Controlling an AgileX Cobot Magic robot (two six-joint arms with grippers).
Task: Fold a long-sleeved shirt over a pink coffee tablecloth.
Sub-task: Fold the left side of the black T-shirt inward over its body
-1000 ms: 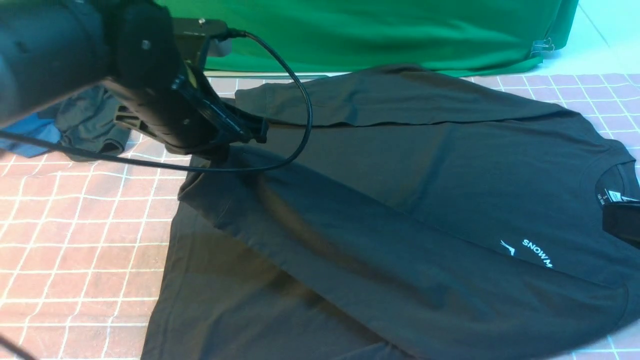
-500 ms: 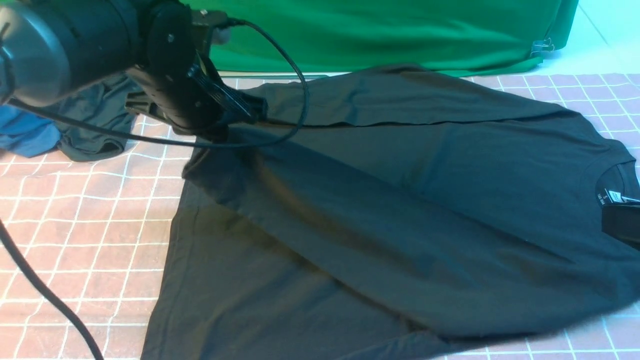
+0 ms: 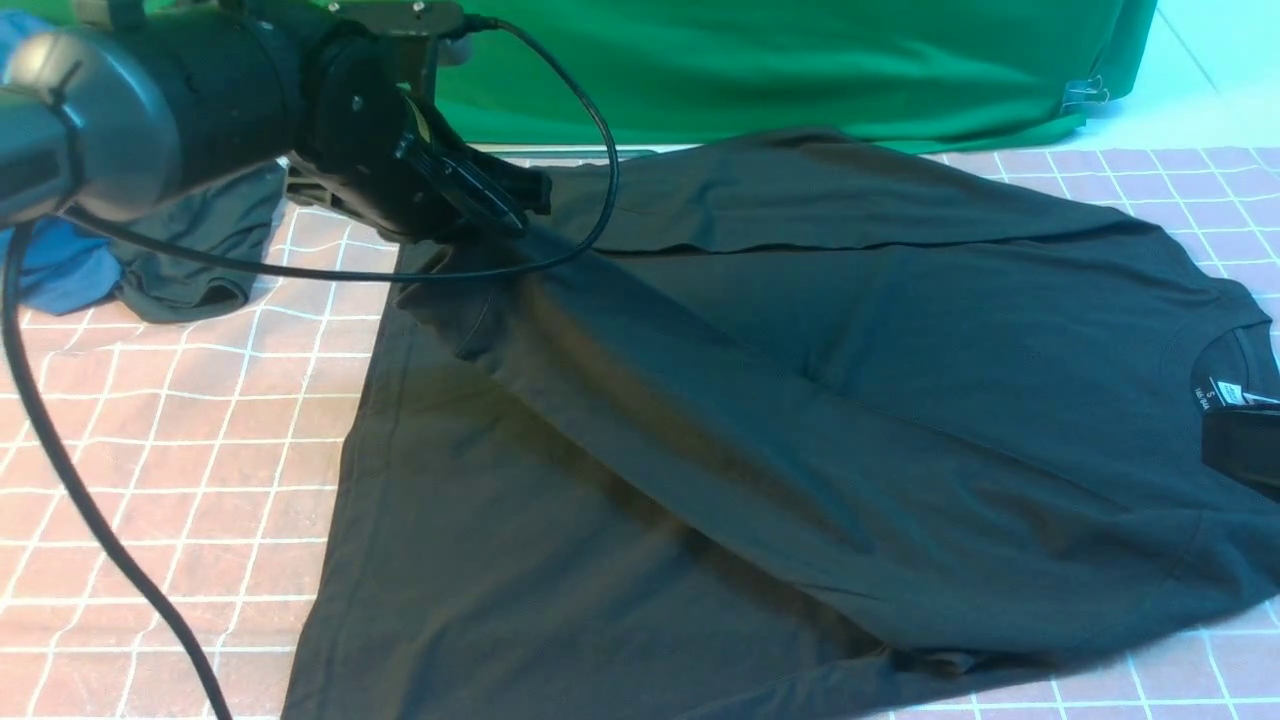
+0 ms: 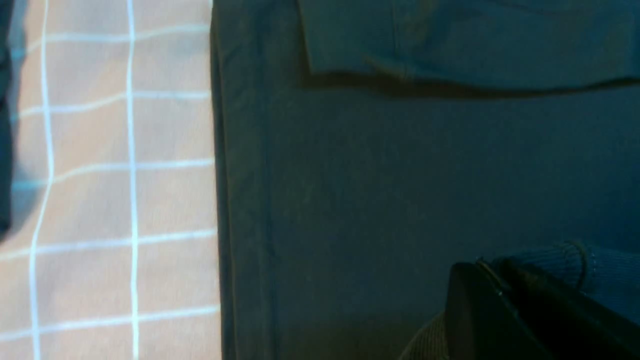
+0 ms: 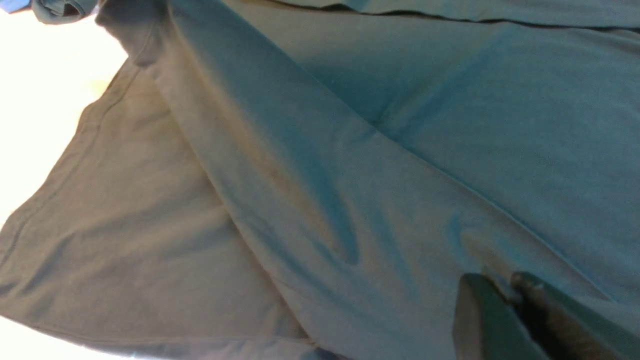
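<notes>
The black long-sleeved shirt (image 3: 800, 400) lies spread on the pink coffee tablecloth (image 3: 150, 450), its collar and white neck label (image 3: 1215, 392) at the right. One sleeve runs slantwise over the body from the near right to the far left. My left gripper (image 3: 525, 195) is at the far left end of that sleeve, shut on its ribbed cuff (image 4: 600, 270). The other sleeve lies folded along the far edge. Only a dark part of my right gripper (image 3: 1240, 450) shows, beside the collar. In the right wrist view the right gripper (image 5: 500, 285) is partly open above the shirt, holding nothing.
Bright green fabric (image 3: 750, 60) hangs along the back. A smaller dark garment (image 3: 190, 250) and a blue cloth (image 3: 60, 265) are bunched at the far left. A black cable (image 3: 90, 510) from the left arm crosses the tablecloth at the near left.
My left gripper has carried the cuff farther back and a little right. The sleeve now lies over the chest and hides the white print. The right gripper stays by the collar.
</notes>
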